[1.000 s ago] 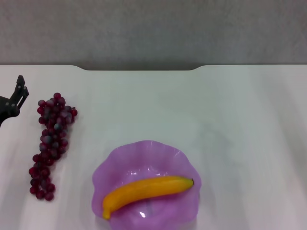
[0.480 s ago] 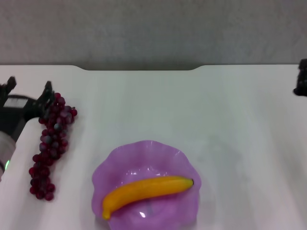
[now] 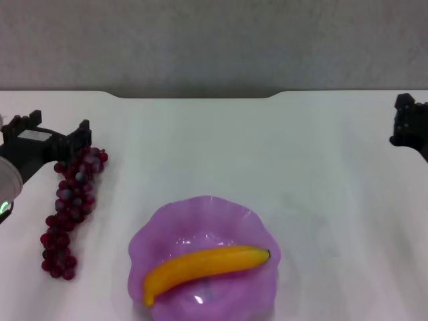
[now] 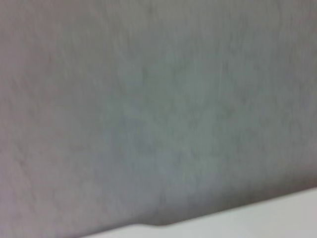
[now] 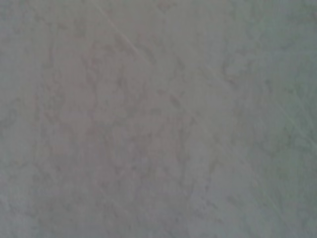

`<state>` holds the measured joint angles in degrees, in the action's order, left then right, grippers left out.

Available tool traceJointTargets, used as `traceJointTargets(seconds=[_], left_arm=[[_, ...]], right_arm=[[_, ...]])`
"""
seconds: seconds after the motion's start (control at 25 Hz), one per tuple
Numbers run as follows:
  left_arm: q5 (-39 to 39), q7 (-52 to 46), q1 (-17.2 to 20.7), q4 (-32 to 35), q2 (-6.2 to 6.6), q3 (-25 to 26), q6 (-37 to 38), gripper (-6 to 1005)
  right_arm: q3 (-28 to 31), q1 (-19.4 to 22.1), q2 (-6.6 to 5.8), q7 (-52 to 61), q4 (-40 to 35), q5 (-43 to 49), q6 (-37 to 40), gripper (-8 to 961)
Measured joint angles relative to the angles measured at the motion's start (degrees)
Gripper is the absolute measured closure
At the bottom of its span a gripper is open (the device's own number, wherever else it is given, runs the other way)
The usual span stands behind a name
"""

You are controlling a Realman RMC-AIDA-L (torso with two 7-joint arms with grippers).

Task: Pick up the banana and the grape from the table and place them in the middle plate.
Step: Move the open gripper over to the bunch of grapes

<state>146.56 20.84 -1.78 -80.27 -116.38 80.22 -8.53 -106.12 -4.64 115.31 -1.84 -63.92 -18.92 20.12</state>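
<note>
The banana [image 3: 204, 267] lies in the plate [image 3: 155, 231]. The grape [image 3: 70, 200] lies on the table [image 3: 267, 147], left of the plate. This bunch looks loose and floppy, so grip it at its thick top. There the left gripper [image 3: 59, 128] stands spread open. For the right gripper [image 3: 409, 127], far right, I cannot tell.

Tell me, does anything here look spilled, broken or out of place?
Nothing stands out. The banana lies whole in the purple plate; the grape bunch lies intact on the white table, left claw at its far end.
</note>
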Motion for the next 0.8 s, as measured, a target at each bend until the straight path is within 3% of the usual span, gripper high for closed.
traceJointTargets(seconds=[0.24,0.52,0.8], left_arm=[[-0.16,-0.67,-5.63,5.92,-0.05,4.06,-6.65,119],[-0.52,-1.49,-10.68,16.33,-0.08,7.63,-7.16,119],[-0.10,-0.88,-15.44,24.53,-0.06,7.17,-6.76,121]], right_arm=[[-1.43,0.47,-0.02,-1.00,-1.94,0.13,0.36,937],[-2.44,1.59,0.15,-3.83,-4.35,-0.15,0.41,936],[-2.84,1.73,0.12,-3.86,-5.01,-0.20,0.44,936]])
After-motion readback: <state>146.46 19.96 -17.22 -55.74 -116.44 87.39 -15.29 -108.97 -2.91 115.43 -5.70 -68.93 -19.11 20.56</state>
